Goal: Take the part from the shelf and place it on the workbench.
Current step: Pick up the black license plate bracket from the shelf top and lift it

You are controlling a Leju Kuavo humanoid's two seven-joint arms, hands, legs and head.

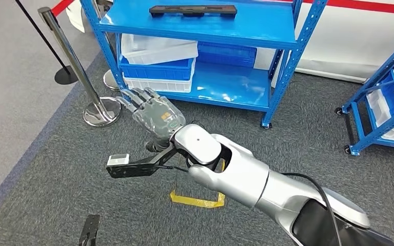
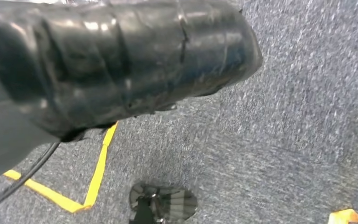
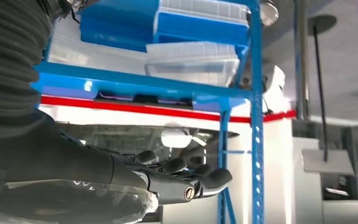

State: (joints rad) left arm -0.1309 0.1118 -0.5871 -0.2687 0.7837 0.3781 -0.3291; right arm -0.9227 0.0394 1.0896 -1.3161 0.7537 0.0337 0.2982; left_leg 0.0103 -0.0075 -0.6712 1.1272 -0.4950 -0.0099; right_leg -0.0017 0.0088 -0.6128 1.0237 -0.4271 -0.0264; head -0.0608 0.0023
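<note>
Where the grey carpet [image 1: 56, 200] meets the paler floor on the left, a chrome stanchion post [image 1: 67, 51] leans up from its round base [image 1: 101, 111], with a black-based post [image 1: 65, 75] just behind it. Next comes the right robot hand [image 1: 151, 110], reaching forward over the carpet toward the blue shelf [image 1: 205, 23]; it holds nothing, its fingers extended and slightly apart, well short of the shelf. The part [image 1: 193, 10], a long dark flat piece, lies on the top board of the shelf, apart from the hand. Beneath it on the lower board sit stacked white and blue bins [image 1: 159, 66]. Yellow floor tape [image 1: 197, 201] marks the carpet below the silver forearm. A second blue rack [image 1: 385, 97] stands at far right. I cannot tell the state of the left robot hand.
</note>
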